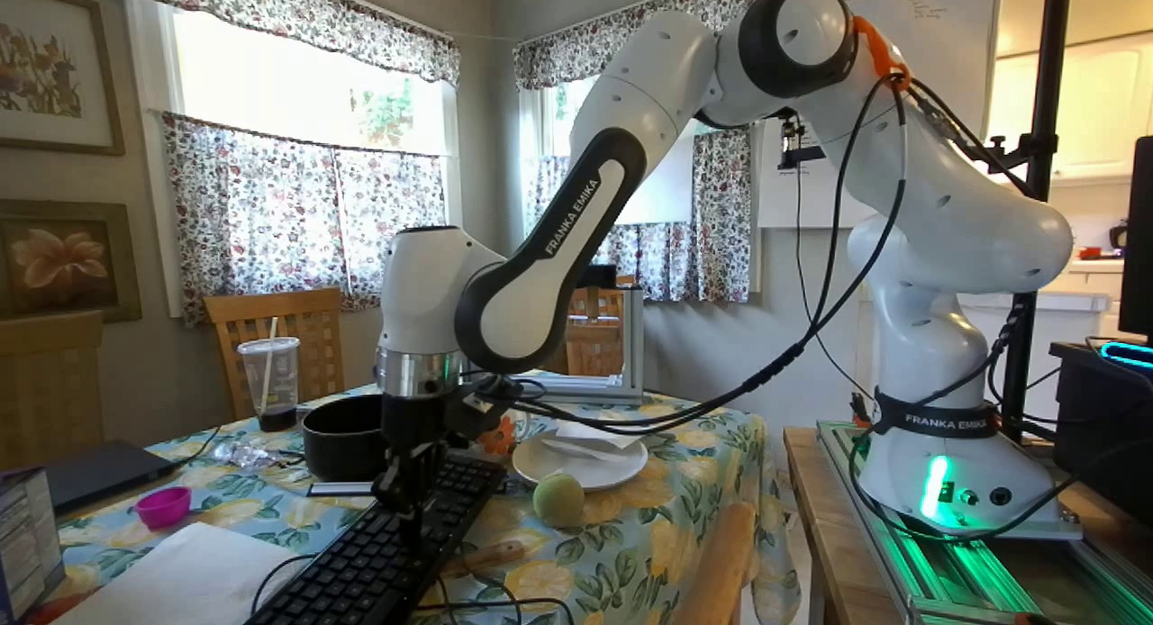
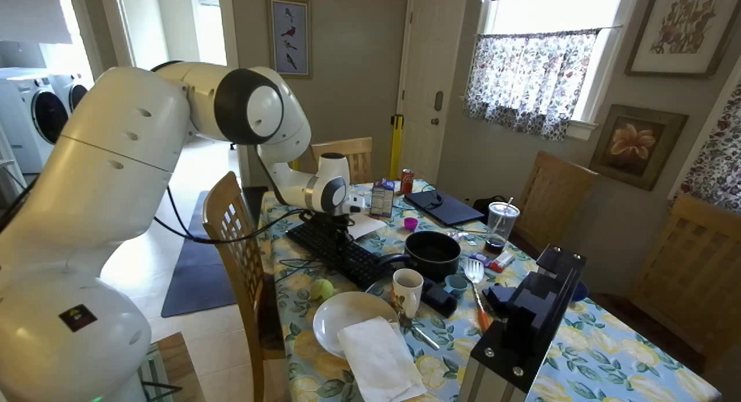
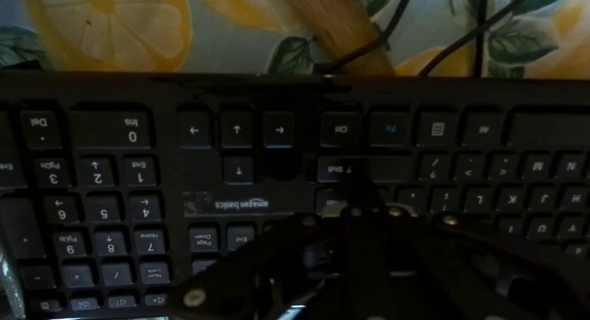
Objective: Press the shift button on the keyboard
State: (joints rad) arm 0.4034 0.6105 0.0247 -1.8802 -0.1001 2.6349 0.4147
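The long black keyboard (image 1: 338,571) lies on the flowered tablecloth; it also shows in an exterior view (image 2: 362,266). In the wrist view the keyboard (image 3: 242,204) appears upside down and fills most of the picture. Its right Shift key (image 3: 389,168) lies just beyond the Enter key (image 3: 328,201). My gripper (image 3: 362,186) is shut with nothing seen between its fingers. Its dark tips cover part of Enter and reach over the middle of Shift; I cannot tell whether they touch it. In both exterior views the gripper (image 1: 411,528) (image 2: 341,237) points down at the keyboard.
A black pan (image 1: 340,440) stands close behind the keyboard, its handle (image 2: 396,258) near the keyboard's end. A pale green ball or fruit (image 1: 558,500), a white plate (image 1: 531,467) and a mug (image 2: 407,292) are nearby. Cables and a wooden handle (image 3: 345,29) lie along the keyboard's edge.
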